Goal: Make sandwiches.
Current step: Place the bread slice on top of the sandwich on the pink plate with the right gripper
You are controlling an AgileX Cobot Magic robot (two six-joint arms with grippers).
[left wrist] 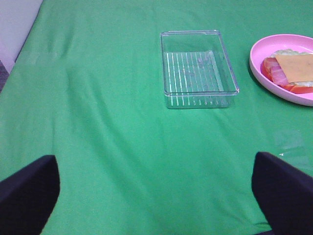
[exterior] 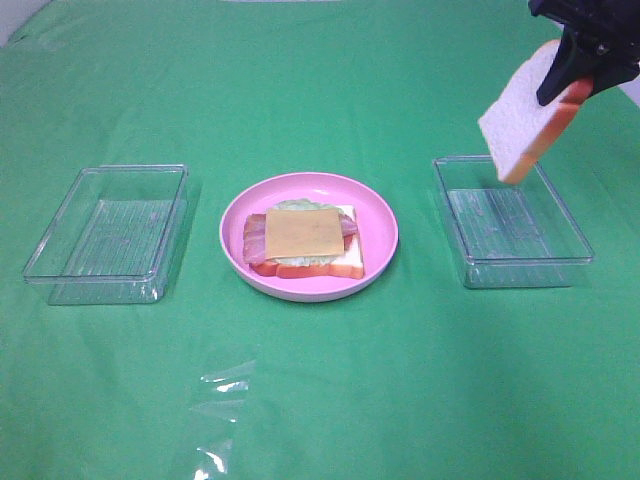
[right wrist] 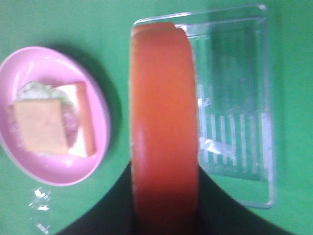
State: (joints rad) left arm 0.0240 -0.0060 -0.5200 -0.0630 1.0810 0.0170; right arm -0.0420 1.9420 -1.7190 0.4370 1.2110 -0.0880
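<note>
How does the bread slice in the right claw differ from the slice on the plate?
The held bread slice hangs tilted in the air over the right tray; the bottom slice lies flat on the pink plate. The held slice is bare; the bottom slice carries lettuce, bacon and cheese. Both are white with orange-brown crust.

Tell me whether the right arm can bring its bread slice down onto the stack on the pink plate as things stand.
Probably yes. The right gripper holds the bread slice in the air above the right tray. The stack's cheese lies bare on top, and nothing stands between the slice and the pink plate.
</note>
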